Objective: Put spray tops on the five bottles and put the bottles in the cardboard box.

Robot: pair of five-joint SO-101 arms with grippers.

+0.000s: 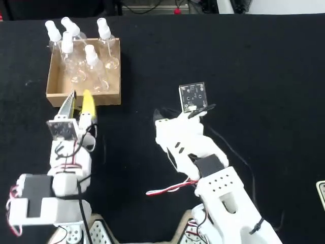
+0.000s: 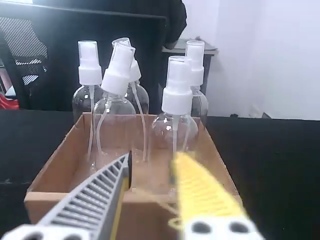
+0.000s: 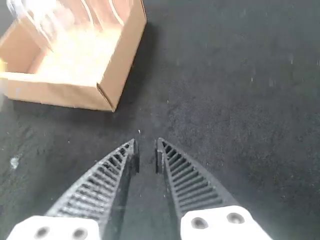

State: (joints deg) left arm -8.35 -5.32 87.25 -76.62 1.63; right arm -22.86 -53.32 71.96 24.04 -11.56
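Black table [image 1: 254, 61] carries the cardboard box [image 1: 55, 96] at its far left. All five bottles [image 2: 175, 127] stand inside the box, long axes vertical, spray tops [image 2: 177, 87] uppermost. Two bottles stand nearer the arms and three along the far wall. The front-left top leans slightly to one side. The clear bodies are hard to trace against the cardboard, and the middle rear bottle is partly hidden behind a front one.

The left gripper [image 2: 150, 162] sits at the box's near wall. Its grey and yellow jaws are spread and hold nothing.

The right gripper [image 3: 147, 145] hovers over bare table near the centre, apart from the box. Its jaws are nearly together, with a narrow slit between the tips, and empty. From above, its own wrist covers most of it.
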